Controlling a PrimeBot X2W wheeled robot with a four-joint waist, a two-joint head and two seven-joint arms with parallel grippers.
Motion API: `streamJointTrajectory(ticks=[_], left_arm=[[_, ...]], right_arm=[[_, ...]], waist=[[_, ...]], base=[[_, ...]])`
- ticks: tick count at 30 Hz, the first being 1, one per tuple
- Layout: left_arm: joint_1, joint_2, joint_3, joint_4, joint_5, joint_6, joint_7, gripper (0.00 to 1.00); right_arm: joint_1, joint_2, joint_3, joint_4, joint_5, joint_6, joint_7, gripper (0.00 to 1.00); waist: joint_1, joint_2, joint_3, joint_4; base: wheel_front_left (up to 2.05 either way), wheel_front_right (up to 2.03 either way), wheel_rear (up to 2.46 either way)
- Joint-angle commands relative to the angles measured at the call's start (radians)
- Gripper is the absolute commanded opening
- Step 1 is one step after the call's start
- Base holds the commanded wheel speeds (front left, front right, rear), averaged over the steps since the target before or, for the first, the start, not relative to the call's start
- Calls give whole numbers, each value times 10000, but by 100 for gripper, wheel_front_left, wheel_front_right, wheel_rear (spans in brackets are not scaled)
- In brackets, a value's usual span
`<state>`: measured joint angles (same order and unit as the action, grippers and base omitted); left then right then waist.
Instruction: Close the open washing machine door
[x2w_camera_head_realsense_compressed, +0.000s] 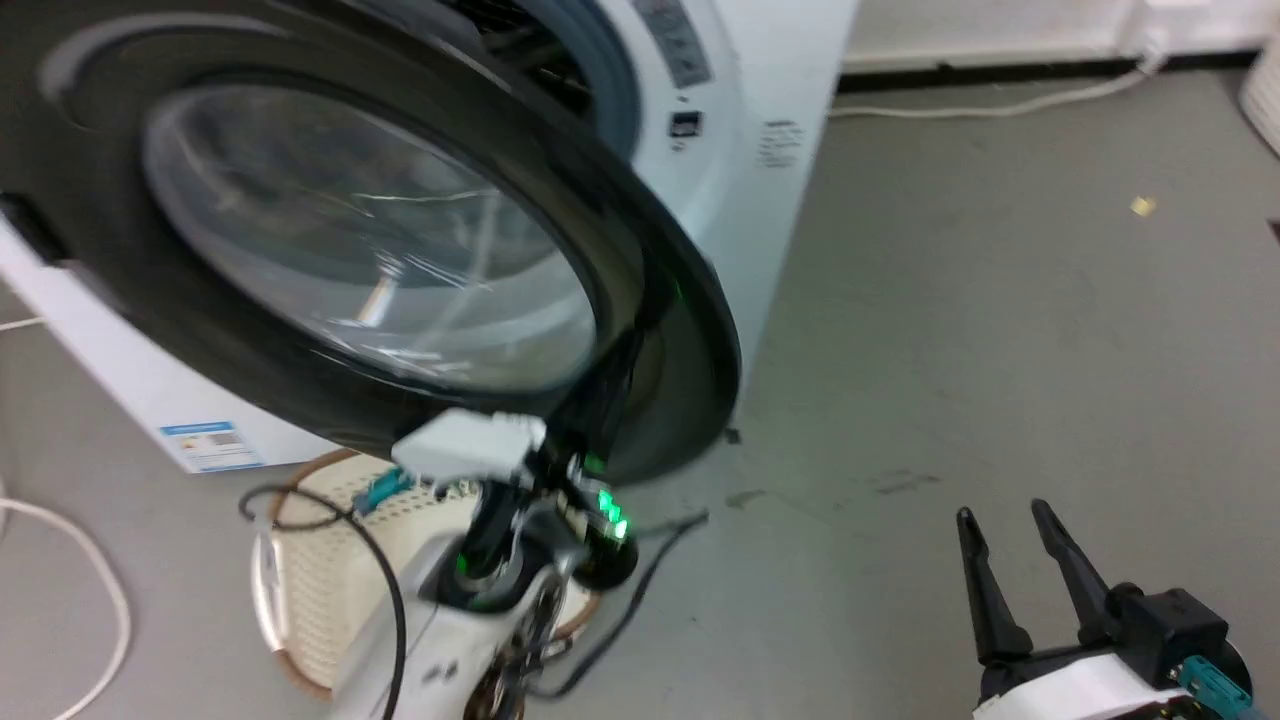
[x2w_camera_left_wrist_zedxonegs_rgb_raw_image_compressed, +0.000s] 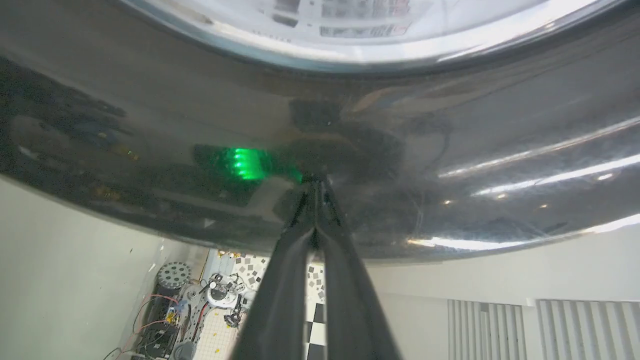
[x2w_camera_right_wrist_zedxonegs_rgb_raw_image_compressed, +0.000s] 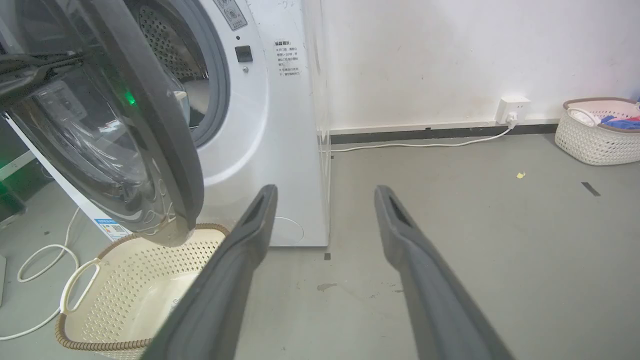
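Note:
The washing machine door (x2w_camera_head_realsense_compressed: 660, 390), glossy black with a bulging clear window, stands swung partly out from the white washing machine (x2w_camera_head_realsense_compressed: 770, 150). My left gripper (x2w_camera_left_wrist_zedxonegs_rgb_raw_image_compressed: 315, 182) is shut, its tips pressed against the door's black outer rim (x2w_camera_left_wrist_zedxonegs_rgb_raw_image_compressed: 350, 150); in the head view that arm (x2w_camera_head_realsense_compressed: 520, 520) reaches up to the door's lower edge. In the right wrist view the door (x2w_camera_right_wrist_zedxonegs_rgb_raw_image_compressed: 150, 115) stands ajar in front of the steel drum (x2w_camera_right_wrist_zedxonegs_rgb_raw_image_compressed: 165, 45) and grey gasket (x2w_camera_right_wrist_zedxonegs_rgb_raw_image_compressed: 217, 85). My right gripper (x2w_camera_head_realsense_compressed: 1010, 520) hangs open over the floor at the lower right, holding nothing.
A cream perforated laundry basket (x2w_camera_right_wrist_zedxonegs_rgb_raw_image_compressed: 125, 280) sits on the floor under the door. A white cable (x2w_camera_head_realsense_compressed: 100, 590) loops at the left. A second basket with clothes (x2w_camera_right_wrist_zedxonegs_rgb_raw_image_compressed: 597, 130) stands by the far wall near a socket (x2w_camera_right_wrist_zedxonegs_rgb_raw_image_compressed: 512, 107). Grey floor (x2w_camera_head_realsense_compressed: 1000, 330) spreads to the right.

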<state>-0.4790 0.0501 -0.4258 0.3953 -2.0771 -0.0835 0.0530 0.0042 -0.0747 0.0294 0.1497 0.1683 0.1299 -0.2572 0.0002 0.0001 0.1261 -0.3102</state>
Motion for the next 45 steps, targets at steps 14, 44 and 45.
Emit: streamJointTrajectory(ticks=[14,44,45], left_arm=[[-21,700,-1181,406,1995,-468,-979,45],[4953,1276,2012,-3385,18413,1355,-3147,100],[4882,1205,2035,-3374,18523,1295,-3147,100]], right_arm=[[145,98,-3,-476,162,8,-44,100],[201,-832,1680,-1027,-90,8,-45,0],[-77,-997,1861,-1024,-19,8,-20,0]], waist=[[-2,-1,-554,787],[-2,-1,-317,3788],[-2,-1,-159,3839]], base=[[0,0,0],[0,0,0],[0,0,0]])
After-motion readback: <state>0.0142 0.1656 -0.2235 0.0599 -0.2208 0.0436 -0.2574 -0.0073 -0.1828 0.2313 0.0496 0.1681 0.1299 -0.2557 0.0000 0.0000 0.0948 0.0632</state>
